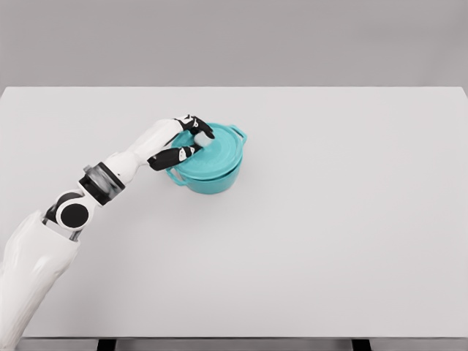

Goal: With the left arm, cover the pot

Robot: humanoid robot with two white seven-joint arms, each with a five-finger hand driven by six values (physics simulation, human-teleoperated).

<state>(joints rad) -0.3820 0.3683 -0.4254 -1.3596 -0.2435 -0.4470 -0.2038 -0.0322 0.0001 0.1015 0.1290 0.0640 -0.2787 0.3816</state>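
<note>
A teal pot point(212, 178) with two side handles stands on the white table, left of the middle. A teal lid point(216, 152) lies on top of it, tilted slightly. My left hand point(189, 140) reaches in from the lower left and its fingers point(175, 156) curl around the lid's white knob point(200, 139) at the lid's centre. The right arm does not show.
The white table point(329, 219) spans the whole view, with its far edge near the top and its front edge at the bottom. A grey wall stands behind it.
</note>
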